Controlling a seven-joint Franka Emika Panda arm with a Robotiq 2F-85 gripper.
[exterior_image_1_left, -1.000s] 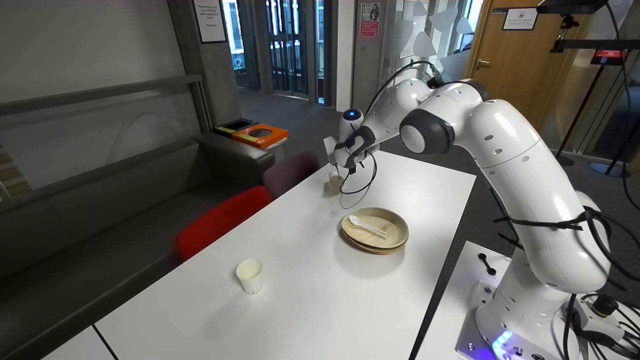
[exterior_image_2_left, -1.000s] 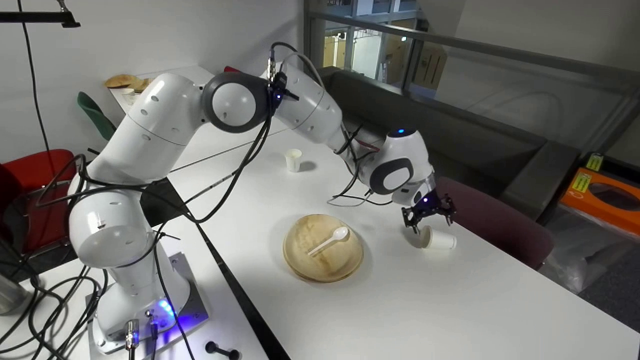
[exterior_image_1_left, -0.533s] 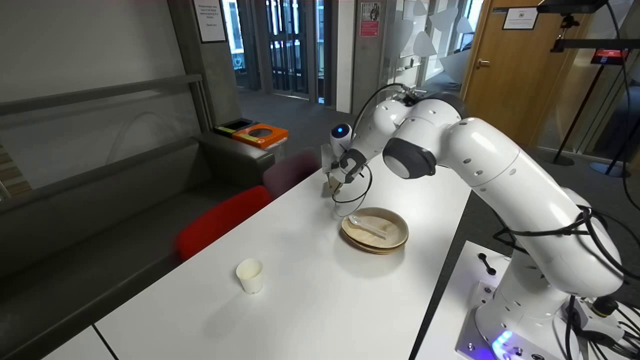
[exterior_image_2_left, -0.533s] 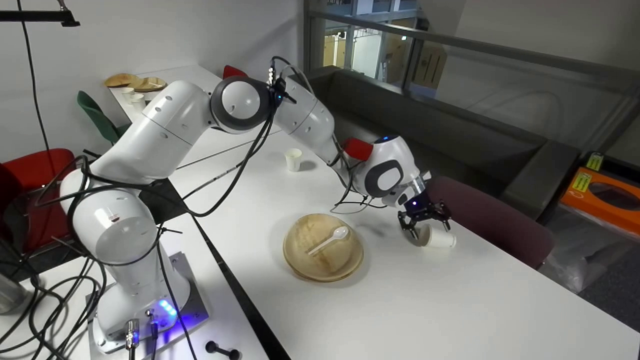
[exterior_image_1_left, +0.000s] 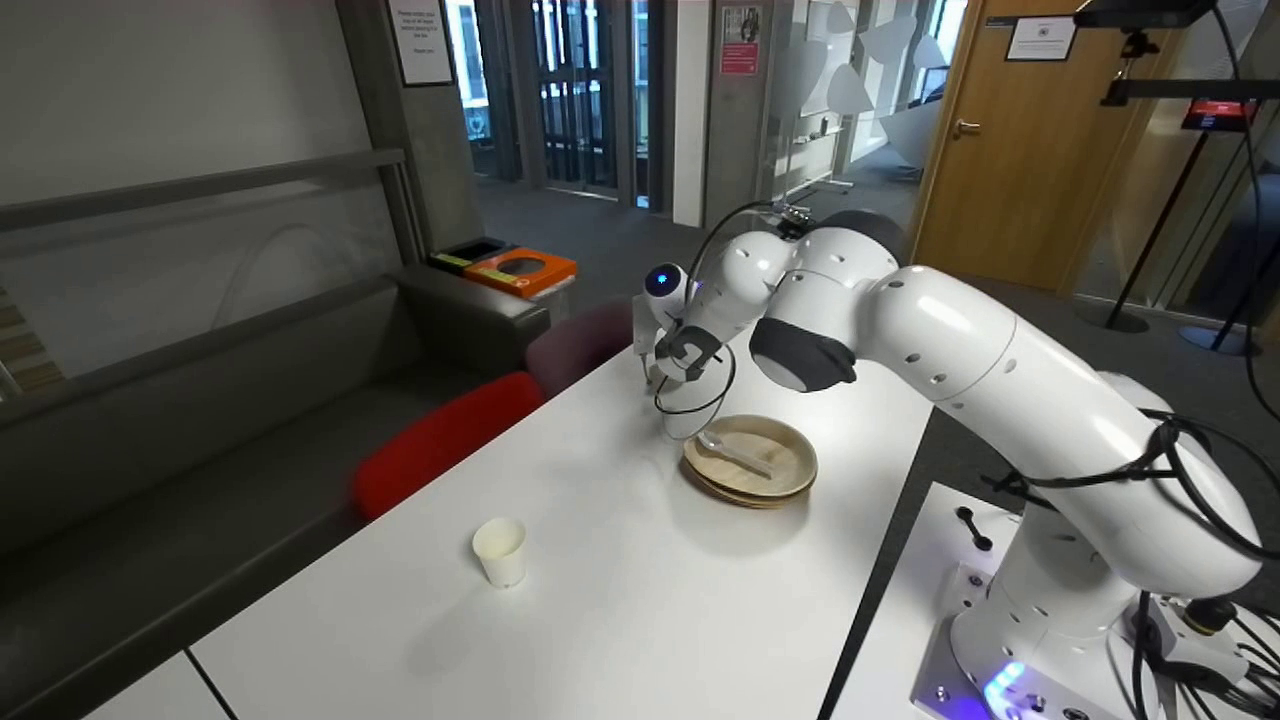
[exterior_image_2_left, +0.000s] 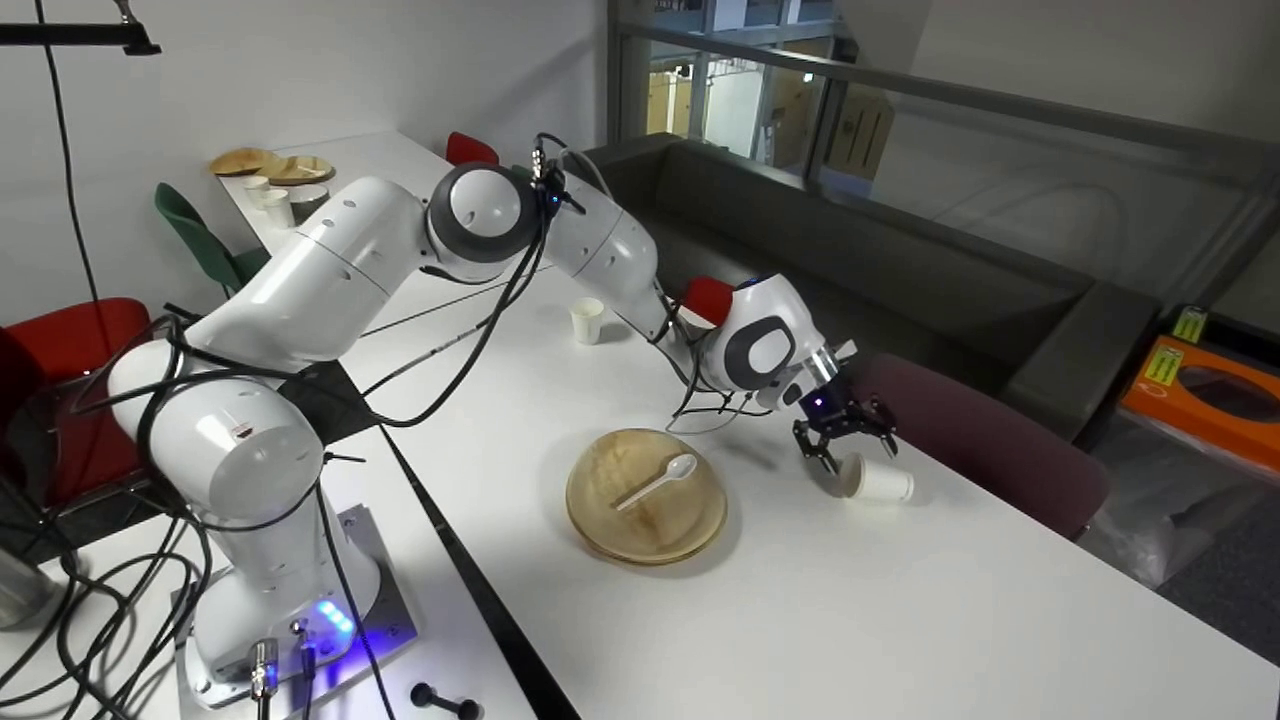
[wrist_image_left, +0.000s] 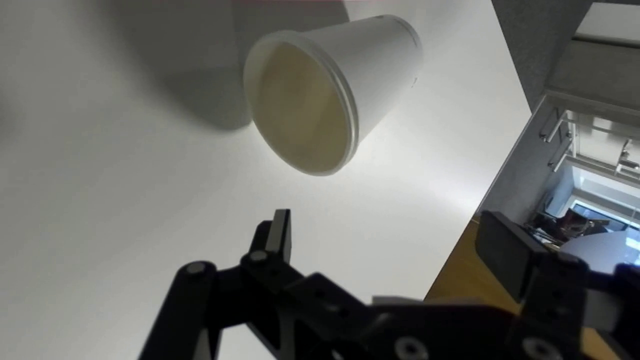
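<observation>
Stretched across the white table (exterior_image_2_left: 900, 600) now, beyond the stacked plates (exterior_image_2_left: 650, 532)! Showing unclenched, wide-parted jaws on the gripper (wrist_image_left: 386, 220), just beside the white cup (wrist_image_left: 330, 92), lying on its side. Spotting a white spoon (exterior_image_2_left: 656, 484) atop those plates.

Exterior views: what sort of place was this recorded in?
Probably a shared lounge or break area in an office or campus building, judging by the long dark sofa, the orange-topped bin beyond its arm, and the framed notice on the pillar.
</observation>
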